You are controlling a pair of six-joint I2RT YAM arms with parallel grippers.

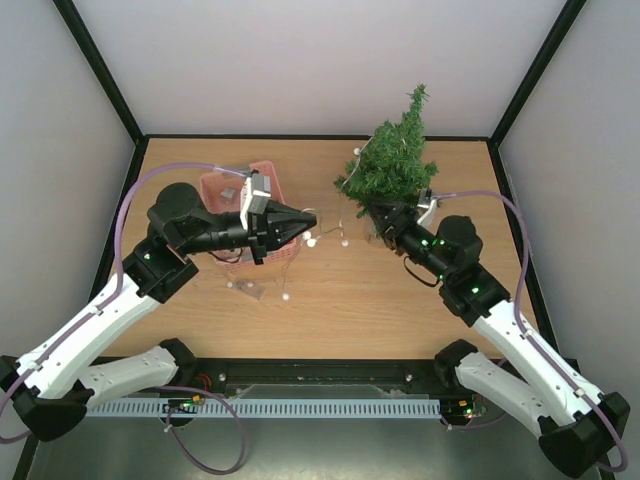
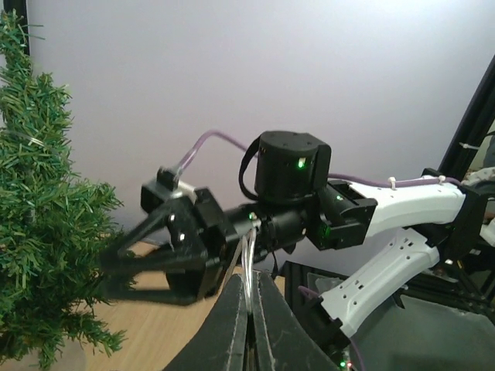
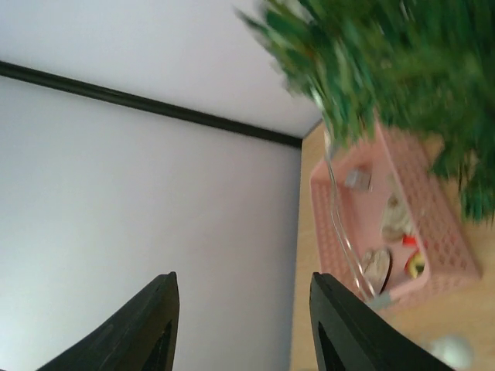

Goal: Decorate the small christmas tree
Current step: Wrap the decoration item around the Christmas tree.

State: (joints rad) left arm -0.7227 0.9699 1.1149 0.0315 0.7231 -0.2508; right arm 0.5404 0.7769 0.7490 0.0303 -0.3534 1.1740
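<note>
Top external shows the tree (image 1: 398, 165) standing at about 1 o'clock on the table (image 1: 330, 330), its top leaning a little toward 12. The left gripper (image 1: 308, 220) points toward 3 o'clock at mid-table, clamped shut on a thin clear strand (image 2: 247, 255). The left wrist view shows that strand pinched between the fingertips. The right gripper (image 1: 383, 213) sits at the tree's 7 o'clock side, low in the branches, jaws apart and empty in its own view. The main risk is probably the strand: one end seems already draped on the tree's 9 o'clock side, so a pull from the left arm could draw it taut and tip the light tree. The open right gripper could also shove the tree's foot, which is partly hidden by foliage, if it pushes further in. The grippers are near each other, so a reach by either could bring them together. The pink basket (image 1: 268, 168) lies at 10 o'clock, largely under the left arm, with ornaments inside. White beads (image 1: 287, 297) on the strand trail toward 6 o'clock and could snag on the basket or arm.
</note>
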